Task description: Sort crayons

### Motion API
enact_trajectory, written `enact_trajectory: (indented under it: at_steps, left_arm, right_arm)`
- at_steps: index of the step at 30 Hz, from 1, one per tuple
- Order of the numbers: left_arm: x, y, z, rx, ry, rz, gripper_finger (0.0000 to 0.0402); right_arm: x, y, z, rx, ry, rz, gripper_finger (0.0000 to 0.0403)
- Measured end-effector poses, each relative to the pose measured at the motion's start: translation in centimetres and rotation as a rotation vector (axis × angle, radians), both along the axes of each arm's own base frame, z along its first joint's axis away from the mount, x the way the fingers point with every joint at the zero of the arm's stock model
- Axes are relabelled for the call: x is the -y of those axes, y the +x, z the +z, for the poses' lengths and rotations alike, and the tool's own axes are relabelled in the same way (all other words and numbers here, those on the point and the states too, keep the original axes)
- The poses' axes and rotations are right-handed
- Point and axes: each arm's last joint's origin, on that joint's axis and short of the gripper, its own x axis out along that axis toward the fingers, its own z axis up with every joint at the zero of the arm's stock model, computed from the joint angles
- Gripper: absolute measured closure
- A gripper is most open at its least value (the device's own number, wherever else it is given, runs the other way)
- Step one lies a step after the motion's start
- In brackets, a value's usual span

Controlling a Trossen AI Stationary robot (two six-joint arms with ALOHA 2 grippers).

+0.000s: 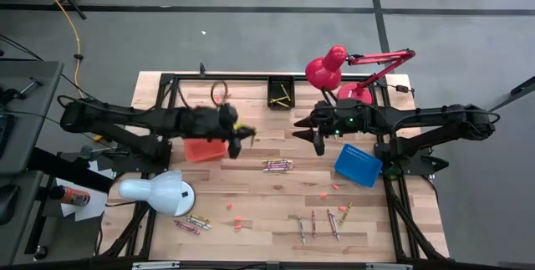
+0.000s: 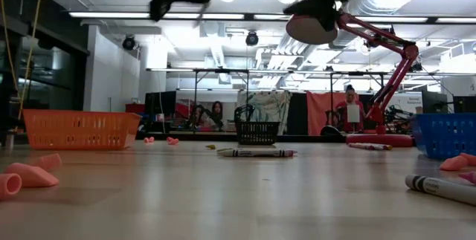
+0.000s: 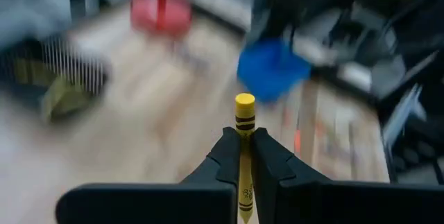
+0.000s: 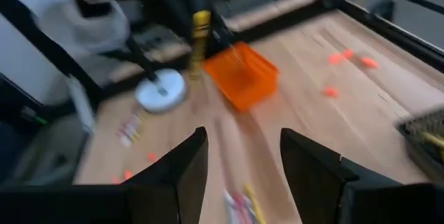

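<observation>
Nearest the bottom of the high view, loose crayons lie on the wooden table: a small bunch at lower left beside the white lamp, and a scattered group at lower right. Pink bits are dotted between them. In the low view a grey crayon lies at the right edge, with pink bits at the left edge.

Toward the middle of the frame a bunch of crayons lies by itself; the low view shows it as a pale stick at centre.

Above that, mid-frame, the two arms reach in from either side. The left gripper hangs at centre left, just right of the orange basket, its fingers clamped on a yellow crayon that stands up between them. The right wrist view shows that same crayon above the orange basket. The right gripper hangs right of centre, well apart from the left one, its fingers partly open with nothing between them. The blue basket sits just below and right of it.

Farthest, at the top edge of the table, a black basket holds yellow crayons, and the red lamp leans over the upper right. In the low view the black basket stands behind the central bunch, and a person shows in the room beyond.
</observation>
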Motion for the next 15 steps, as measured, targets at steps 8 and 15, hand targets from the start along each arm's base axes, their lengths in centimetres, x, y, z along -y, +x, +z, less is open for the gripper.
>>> enact_trajectory:
  at_steps: [8, 15]
  left_arm:
    - [-1.9, 1.8, 1.0, 0.164, 0.138, -0.024, 0.0400]
    - [-2.3, 2.4, 0.1, 0.127, 0.142, -0.041, 0.0400]
  right_arm:
    - [-0.2, 0.3, 1.1, 0.118, 0.049, 0.034, 0.0229]
    - [-0.2, 0.3, 1.1, 0.118, 0.048, 0.034, 0.0229]
